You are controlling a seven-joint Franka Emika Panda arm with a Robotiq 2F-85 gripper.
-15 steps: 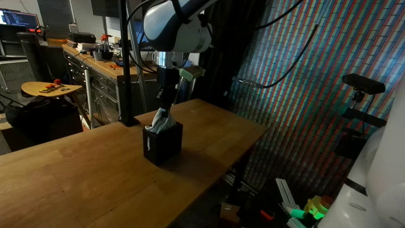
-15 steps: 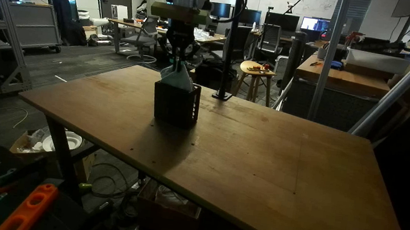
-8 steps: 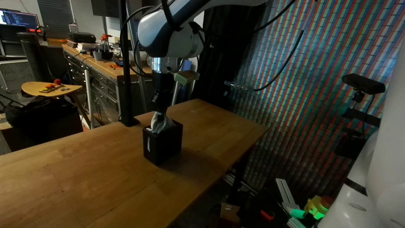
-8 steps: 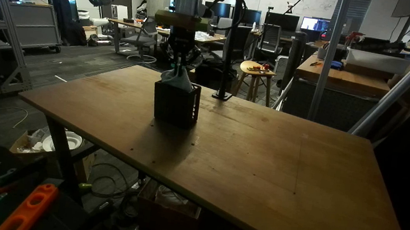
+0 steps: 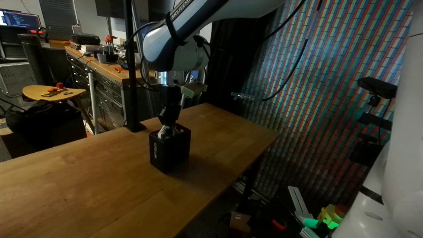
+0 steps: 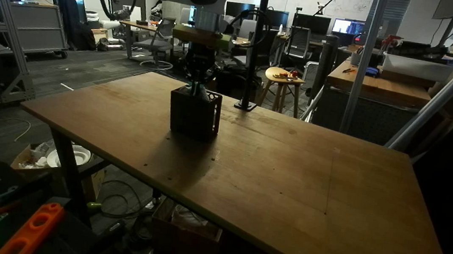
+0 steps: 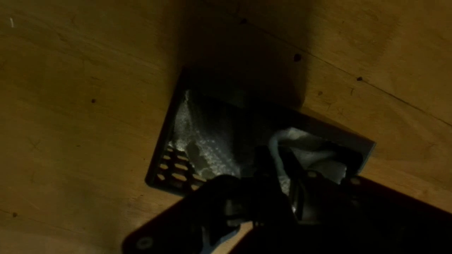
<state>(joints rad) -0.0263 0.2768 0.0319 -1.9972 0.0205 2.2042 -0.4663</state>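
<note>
Gripper (image 7: 276, 157) clamped on pale cloth (image 7: 215, 151) at the mouth of a black box (image 5: 178, 150)

Largest first: patterned backdrop (image 5: 330, 66), narrow upright bricks of red, green and blue with a dull sheen; wooden table (image 5: 86, 178), flat rectangular top, brown and grained, crossed by joint lines and dotted with small dark holes; workbench (image 5: 107, 91), wood-topped over dark drawers; arm (image 5: 188, 58), rounded smooth white shells with dark bands, a bright metal cylinder beneath; black post (image 5: 132, 92), slim and straight, on a flat foot at the table's edge; stool (image 5: 33, 91), light wood, soft-cornered top.

Box: stands on the table, rectangular, open at the top, thin dark walls; honeycomb holes at one end in the wrist view, the wood colour showing through them.

Gripper: black, angular linkages, pointing down; slender fingers drawn together on the cloth, a fold of it running between them in the wrist view; tips at the box opening, exact depth hard to judge.

Cloth: soft, creased, whitish grey, nubby where light catches it; gathered inside the box, folds on both sides of the fingers; its lower part hidden by the walls.

Smaller: green block (image 5: 195, 89) at the wrist, flat-faced; pale mark (image 5: 155, 150) on the box's end face, narrow and upright, unreadable.
</note>
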